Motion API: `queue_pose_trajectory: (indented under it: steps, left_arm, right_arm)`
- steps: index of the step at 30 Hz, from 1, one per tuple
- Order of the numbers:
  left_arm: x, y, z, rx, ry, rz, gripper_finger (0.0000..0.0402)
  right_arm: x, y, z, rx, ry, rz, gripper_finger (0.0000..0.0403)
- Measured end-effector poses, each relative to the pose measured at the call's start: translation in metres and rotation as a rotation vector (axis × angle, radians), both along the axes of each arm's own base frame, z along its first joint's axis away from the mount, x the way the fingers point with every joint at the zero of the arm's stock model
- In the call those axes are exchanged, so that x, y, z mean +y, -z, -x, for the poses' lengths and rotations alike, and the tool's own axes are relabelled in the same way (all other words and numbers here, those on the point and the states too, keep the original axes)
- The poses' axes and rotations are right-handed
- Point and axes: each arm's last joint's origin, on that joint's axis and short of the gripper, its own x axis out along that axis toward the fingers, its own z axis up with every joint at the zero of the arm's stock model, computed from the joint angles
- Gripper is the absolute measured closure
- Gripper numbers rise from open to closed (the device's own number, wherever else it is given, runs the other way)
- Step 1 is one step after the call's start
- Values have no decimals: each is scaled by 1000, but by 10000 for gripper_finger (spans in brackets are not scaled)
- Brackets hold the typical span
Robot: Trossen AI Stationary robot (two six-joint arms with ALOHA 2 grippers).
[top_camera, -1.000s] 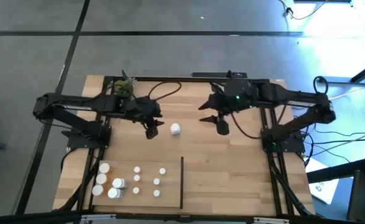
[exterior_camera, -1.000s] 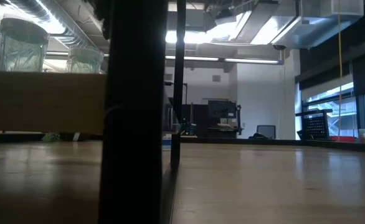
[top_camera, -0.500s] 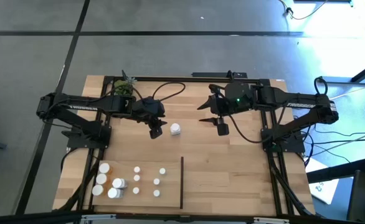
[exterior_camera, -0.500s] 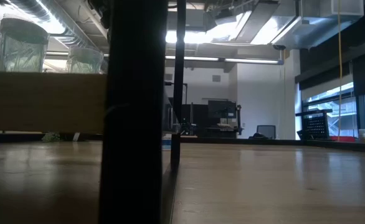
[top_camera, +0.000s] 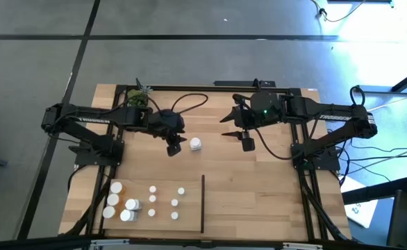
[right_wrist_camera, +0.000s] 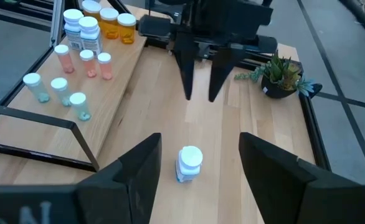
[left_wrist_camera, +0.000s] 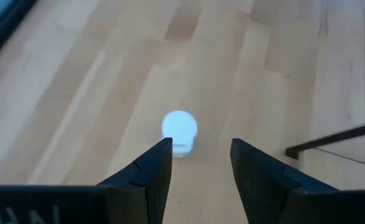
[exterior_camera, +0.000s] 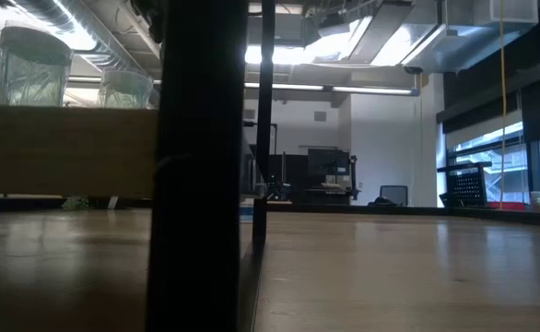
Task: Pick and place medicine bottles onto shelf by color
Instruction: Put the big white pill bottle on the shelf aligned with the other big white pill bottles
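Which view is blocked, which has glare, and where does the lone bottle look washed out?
Low view: a dark post close to the camera blocks the left-centre, and bright ceiling lights flare behind it. High view: daylight glares in the far right corner, off the table. Left wrist view: the lone bottle is a bright, soft, washed-out blob; the right wrist view shows it more clearly.

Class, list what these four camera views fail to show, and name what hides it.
- Low view: a dark post blocks the left-centre; neither gripper is seen.
- High view: bottle group too small to tell colours.
- Left wrist view: lone white bottle blurred, label unreadable.
- Right wrist view: potted plant partly hides the rail behind.
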Motion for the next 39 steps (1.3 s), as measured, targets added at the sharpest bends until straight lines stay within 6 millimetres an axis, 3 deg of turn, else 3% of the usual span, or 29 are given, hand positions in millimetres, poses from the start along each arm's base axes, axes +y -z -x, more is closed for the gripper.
queue_pose_trajectory:
  steps: [7,15,19,27,39]
  left_arm:
    - [1,0,-1,-20,-50,61,236]
    - [16,11,-12,11,-56,25,148]
    - [21,30,-27,75,-21,-10,124]
    - [26,66,-55,122,-7,18,119]
    - [29,91,-65,211,66,-33,119]
  right_arm:
    - [0,0,0,0,0,0,185]
    - [0,0,0,-1,0,0,185]
    - [0,-1,0,-4,0,0,185]
    - [0,-1,0,-9,0,0,185]
    - [0,-1,0,-9,0,0,185]
